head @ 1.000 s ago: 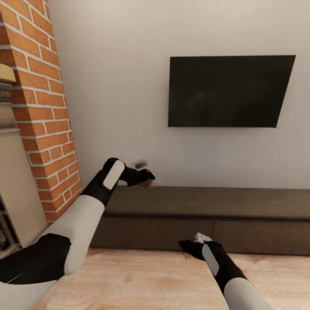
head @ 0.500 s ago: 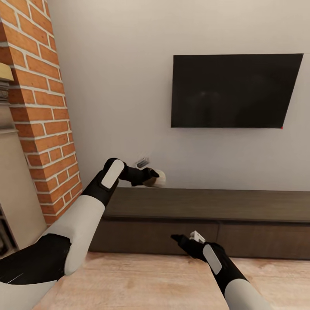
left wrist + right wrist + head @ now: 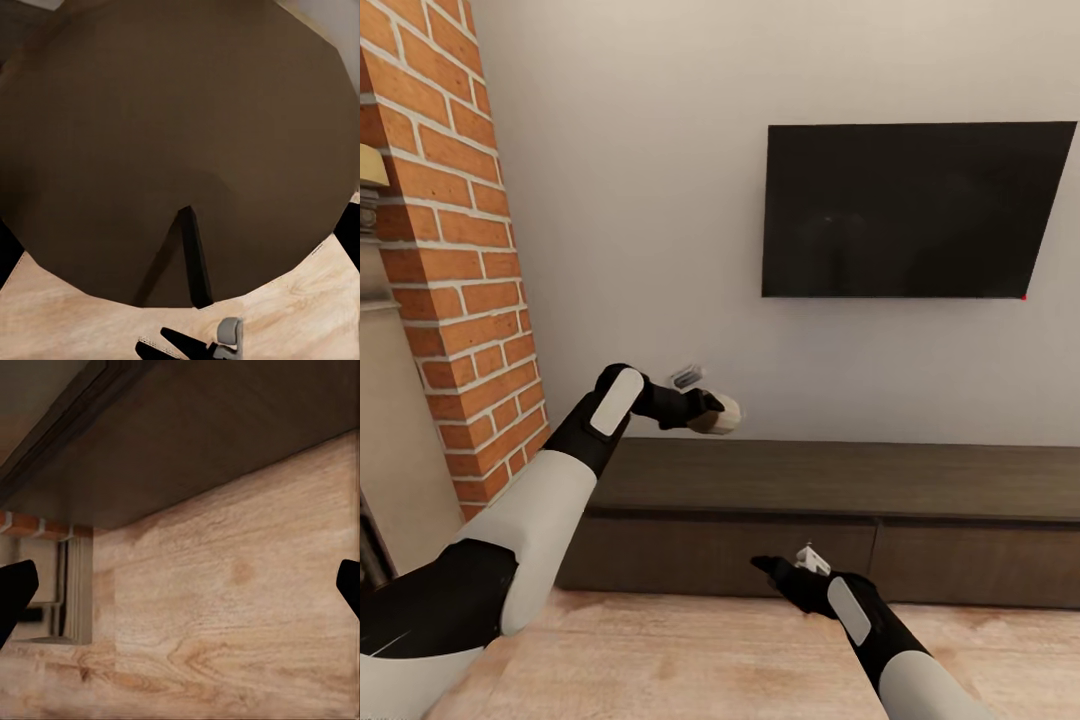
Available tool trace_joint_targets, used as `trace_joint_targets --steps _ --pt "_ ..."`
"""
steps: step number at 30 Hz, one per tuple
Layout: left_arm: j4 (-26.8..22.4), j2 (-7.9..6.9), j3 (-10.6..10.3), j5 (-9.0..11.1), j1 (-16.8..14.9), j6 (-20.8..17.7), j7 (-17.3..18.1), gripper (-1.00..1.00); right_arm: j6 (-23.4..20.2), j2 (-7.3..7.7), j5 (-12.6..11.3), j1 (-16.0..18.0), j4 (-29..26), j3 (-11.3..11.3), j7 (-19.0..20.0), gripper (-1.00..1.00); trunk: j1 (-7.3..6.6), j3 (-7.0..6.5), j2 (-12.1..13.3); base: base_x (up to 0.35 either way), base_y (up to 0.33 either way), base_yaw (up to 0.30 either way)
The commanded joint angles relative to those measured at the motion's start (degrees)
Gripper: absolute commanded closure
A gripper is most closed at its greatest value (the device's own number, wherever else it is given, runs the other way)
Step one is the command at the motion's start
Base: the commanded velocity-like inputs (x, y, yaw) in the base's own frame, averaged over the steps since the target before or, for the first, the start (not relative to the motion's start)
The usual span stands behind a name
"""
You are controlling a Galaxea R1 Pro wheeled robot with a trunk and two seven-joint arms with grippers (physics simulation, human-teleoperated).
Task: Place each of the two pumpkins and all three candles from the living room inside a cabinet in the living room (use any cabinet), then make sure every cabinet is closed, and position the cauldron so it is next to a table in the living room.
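In the head view, we take the cabinet (image 3: 840,500) as our landmark: a long dark unit under the TV (image 3: 905,208), its drawer fronts all shut. Our left gripper (image 3: 710,412) hangs just above the cabinet's left end, near the brick fireplace (image 3: 450,260), and is clamped on a pale stubby candle (image 3: 725,415). Our right gripper (image 3: 772,570) sits low in front of the cabinet's drawer fronts, over the wood floor (image 3: 690,660); it carries nothing.

In the left wrist view, the candle's broad brown end, with its black wick, fills most of the frame, with floor along its edge. The fingers are hard to read.

In the right wrist view, the two fingertips (image 3: 15,592) stand wide apart at the frame's edges, so that gripper is spread and empty. Between them we see floor, and the cabinet's front (image 3: 225,442) beyond.

We judge the step in hand to be stowing this candle. Next, the right gripper has to catch a handle-less drawer edge and pull it out, so the left can lower the candle inside.
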State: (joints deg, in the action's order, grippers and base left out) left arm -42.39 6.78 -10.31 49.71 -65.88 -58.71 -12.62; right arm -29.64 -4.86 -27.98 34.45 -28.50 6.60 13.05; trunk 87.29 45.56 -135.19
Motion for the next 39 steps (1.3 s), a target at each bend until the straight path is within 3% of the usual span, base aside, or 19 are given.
trace_joint_targets --steps 1,9,18,39 --pt "0.0 -0.26 -0.1 0.8 0.0 0.0 -0.5 1.00 -0.4 -0.06 0.3 0.0 0.1 0.1 0.1 -1.00 -0.01 0.07 0.0 0.000 0.000 0.000" --pt "0.0 -0.53 -0.4 0.7 0.0 0.1 -0.5 1.00 -0.2 -0.15 1.4 0.0 0.2 -2.4 0.3 -1.00 -0.01 0.07 0.0 0.000 0.000 -0.173" --pt "0.1 -0.53 -1.8 0.7 0.0 0.2 -0.6 1.00 -0.1 -0.15 1.4 0.0 0.2 -2.4 0.4 -1.00 -0.01 0.07 0.0 0.000 0.000 -0.252" --pt "-2.1 -0.44 -2.0 1.1 0.0 0.3 -0.1 1.00 1.3 -0.22 1.0 0.0 0.6 -2.2 0.7 -1.00 -0.01 0.07 0.0 0.051 0.024 -0.007"
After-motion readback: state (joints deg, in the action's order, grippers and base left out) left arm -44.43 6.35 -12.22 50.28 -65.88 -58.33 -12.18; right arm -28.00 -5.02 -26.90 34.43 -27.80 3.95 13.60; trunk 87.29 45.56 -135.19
